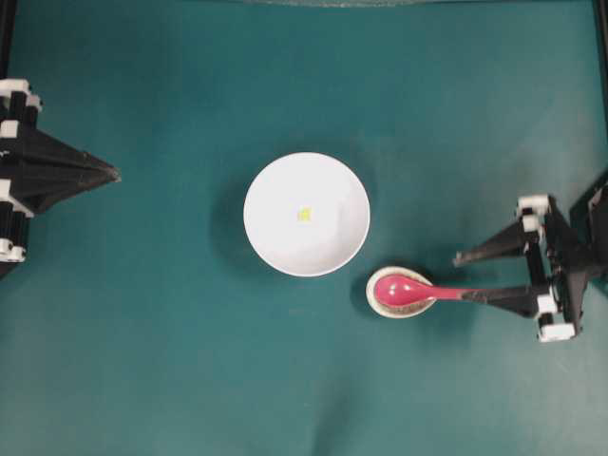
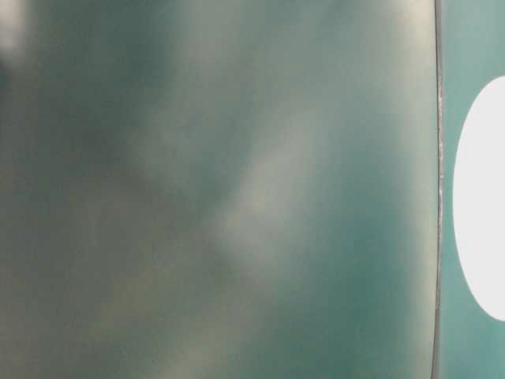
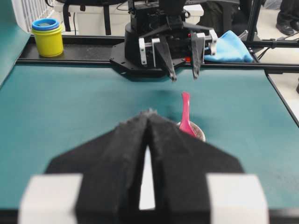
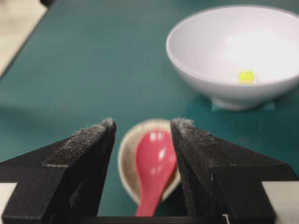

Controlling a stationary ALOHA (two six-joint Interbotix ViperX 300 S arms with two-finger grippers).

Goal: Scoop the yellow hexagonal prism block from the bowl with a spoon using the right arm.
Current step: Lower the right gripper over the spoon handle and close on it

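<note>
Right wrist view: right gripper (image 4: 142, 135) is hanging open, straddling the spoon (image 4: 154, 168) handle (ungrasped), yellow block (image 4: 246, 76) sitting in the bowl (image 4: 205, 56) ahead, scoop pending.

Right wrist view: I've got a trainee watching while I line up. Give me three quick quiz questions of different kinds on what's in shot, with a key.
1. True or false: the yellow hexagonal prism block lies inside the white bowl.
2. Multiple choice: the scoop of the pink spoon rests in
A. the white bowl
B. the small speckled dish
C. the bare green table
3. Short answer: how do the jaws of the right gripper stand relative to the spoon?

Key:
1. True.
2. B.
3. Open, one finger on each side of the spoon, which shows in the gap between them; not closed on it.
</note>
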